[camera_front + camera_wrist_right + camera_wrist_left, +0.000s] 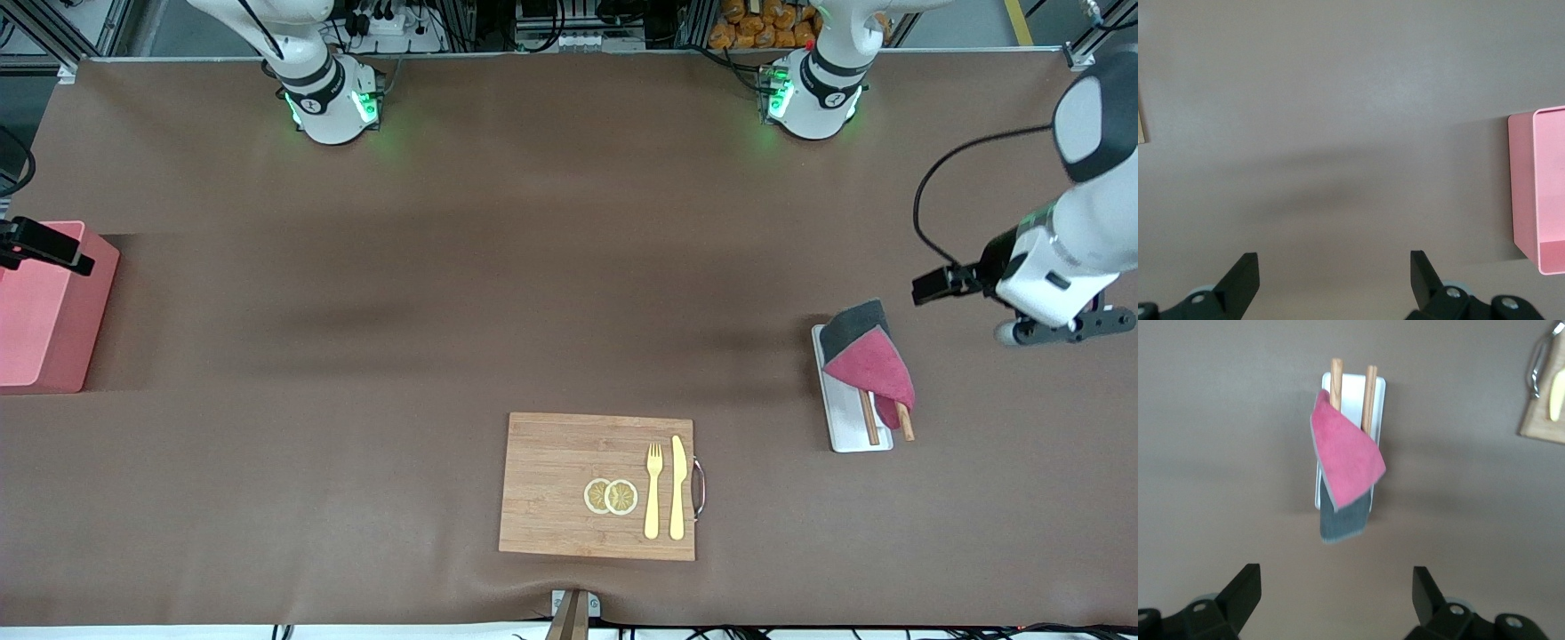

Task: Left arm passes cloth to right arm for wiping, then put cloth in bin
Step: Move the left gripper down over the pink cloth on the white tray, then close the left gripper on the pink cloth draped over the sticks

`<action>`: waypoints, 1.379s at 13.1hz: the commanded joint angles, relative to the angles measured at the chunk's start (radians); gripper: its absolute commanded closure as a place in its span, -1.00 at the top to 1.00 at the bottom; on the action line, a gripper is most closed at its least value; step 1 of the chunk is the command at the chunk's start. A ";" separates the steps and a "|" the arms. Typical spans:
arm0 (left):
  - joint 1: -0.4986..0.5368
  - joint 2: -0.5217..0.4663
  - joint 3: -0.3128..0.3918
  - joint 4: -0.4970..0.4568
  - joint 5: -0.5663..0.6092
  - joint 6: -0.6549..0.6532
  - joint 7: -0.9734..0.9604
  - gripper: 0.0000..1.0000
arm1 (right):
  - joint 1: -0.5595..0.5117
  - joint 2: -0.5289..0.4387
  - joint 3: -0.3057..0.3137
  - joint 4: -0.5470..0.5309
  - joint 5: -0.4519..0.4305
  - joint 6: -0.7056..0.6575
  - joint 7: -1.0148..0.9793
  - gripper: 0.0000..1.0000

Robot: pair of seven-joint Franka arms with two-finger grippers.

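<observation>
Brown counter: cloth (869, 360) draped over white tray (845, 418) (grey reverse showing), easy pinch. Left gripper (1337, 600) above it, jaws wide, empty. Right gripper (1335, 280) waits beside bin (49, 311), jaws wide.

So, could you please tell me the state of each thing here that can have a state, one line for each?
cloth: draped over the white tray and chopsticks, not held.
white tray: flat on the table, partly covered by the cloth.
chopsticks: lying on the tray, ends showing from under the cloth.
bin: upright; inside hidden.
left gripper: open, holding nothing, above the table beside the cloth.
right gripper: open, holding nothing, above the table beside the bin.
</observation>
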 commanded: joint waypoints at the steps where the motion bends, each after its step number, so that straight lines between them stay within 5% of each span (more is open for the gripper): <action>1: 0.012 0.062 -0.003 -0.027 0.009 0.098 0.000 1.00 | -0.022 -0.003 0.013 -0.020 0.007 -0.001 -0.006 1.00; 6: 0.017 0.203 -0.003 -0.027 0.009 0.195 -0.076 1.00 | -0.038 -0.010 0.015 -0.020 0.007 -0.004 -0.008 1.00; 8: 0.015 0.252 -0.002 -0.027 0.009 0.230 -0.109 0.72 | -0.036 -0.014 0.015 -0.020 0.007 -0.007 -0.008 1.00; 18: 0.027 0.304 0.003 -0.026 0.010 0.257 -0.110 0.12 | -0.033 -0.009 0.015 -0.020 0.007 0.004 -0.008 1.00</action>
